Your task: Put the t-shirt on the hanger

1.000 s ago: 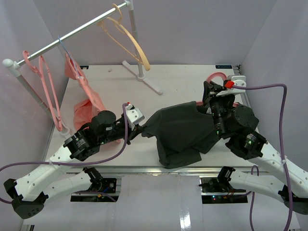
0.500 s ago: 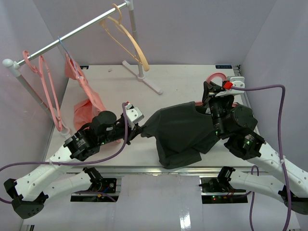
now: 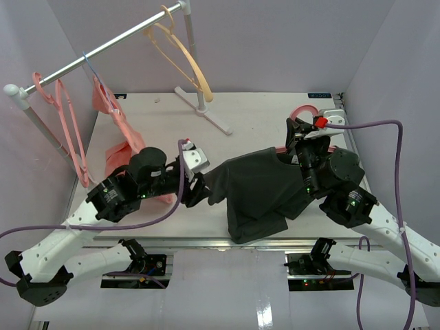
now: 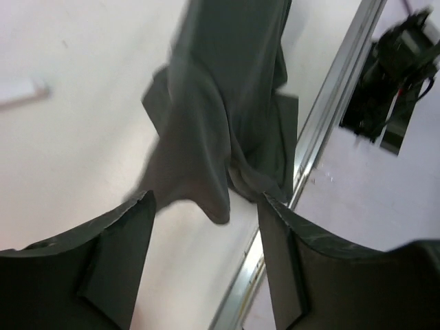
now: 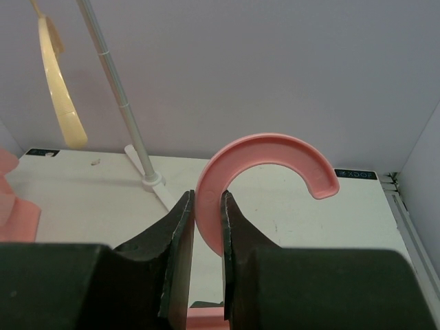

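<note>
1. Right gripper (image 5: 206,206) is clamped on the hanger (image 5: 275,148) neck just below the hook. I read that as pinning it so cloth can be dragged over.
2. The t-shirt (image 3: 258,192) lies crumpled between both grippers. The hook sticks out past its collar, and the hanger shoulders are hidden underneath.
3. Left gripper (image 4: 206,199) has its fingers apart at the t-shirt's left sleeve, holding nothing. It has just let go of it.

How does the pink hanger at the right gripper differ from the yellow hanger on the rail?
Colour: the pink hanger is salmon-pink, while the yellow hanger is pale tan-yellow.
Support: the pink hanger's hook is clamped in the jaws of the right gripper, while the yellow hanger hangs from the rail.
Load: the t-shirt covers most of the pink hanger, while the yellow hanger is bare.
Both have a curved hook.
</note>
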{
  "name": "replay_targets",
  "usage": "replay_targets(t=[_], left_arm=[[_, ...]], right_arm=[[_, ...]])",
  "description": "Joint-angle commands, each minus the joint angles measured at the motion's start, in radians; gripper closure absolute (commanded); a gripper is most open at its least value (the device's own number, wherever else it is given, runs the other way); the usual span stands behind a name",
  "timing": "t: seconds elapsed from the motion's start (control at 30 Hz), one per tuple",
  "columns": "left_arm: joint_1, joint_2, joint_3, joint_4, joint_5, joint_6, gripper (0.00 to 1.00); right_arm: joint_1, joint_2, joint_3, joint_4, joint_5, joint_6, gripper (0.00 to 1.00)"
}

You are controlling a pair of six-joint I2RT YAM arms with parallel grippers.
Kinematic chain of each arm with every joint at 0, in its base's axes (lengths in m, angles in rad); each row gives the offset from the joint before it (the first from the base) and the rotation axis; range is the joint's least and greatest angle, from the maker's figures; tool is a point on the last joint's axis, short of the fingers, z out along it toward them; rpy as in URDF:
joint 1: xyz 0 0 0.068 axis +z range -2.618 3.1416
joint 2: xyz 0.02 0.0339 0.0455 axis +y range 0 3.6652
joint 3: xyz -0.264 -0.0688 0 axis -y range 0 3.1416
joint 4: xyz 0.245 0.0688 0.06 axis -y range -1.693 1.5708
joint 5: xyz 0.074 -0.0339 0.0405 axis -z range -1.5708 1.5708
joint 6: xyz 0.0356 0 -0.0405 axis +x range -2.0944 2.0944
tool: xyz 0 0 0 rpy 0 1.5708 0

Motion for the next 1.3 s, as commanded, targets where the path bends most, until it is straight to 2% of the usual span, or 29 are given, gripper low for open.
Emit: replay_targets(t=[0.0,0.1,0.17,0.47,1.27], left_arm=[[0.001,0.045,0.245,0.015,-0.012,0.029,0.26],[0.003,0.137,0.396,0.018,-0.005,0.015,0.26],[0.002,0.220,0.439,0.028,0.045,0.012,0.26],[0.001,0.476,0.530,0.052,0.228,0.009,0.27],[-0.006,0.642,0.496,0.095,0.306,0.023,0.30]], right_arm=[[0.002,-0.014,-0.039,0.009,-0.048,0.047,0.92],[0.002,-0.020,-0.064,0.016,-0.071,0.061,0.92],[0.002,-0.018,-0.062,0.014,-0.078,0.069,0.92],[0.003,-0.036,-0.063,0.023,-0.109,0.087,0.92],[0.002,-0.049,-0.093,0.067,-0.117,0.095,0.92]])
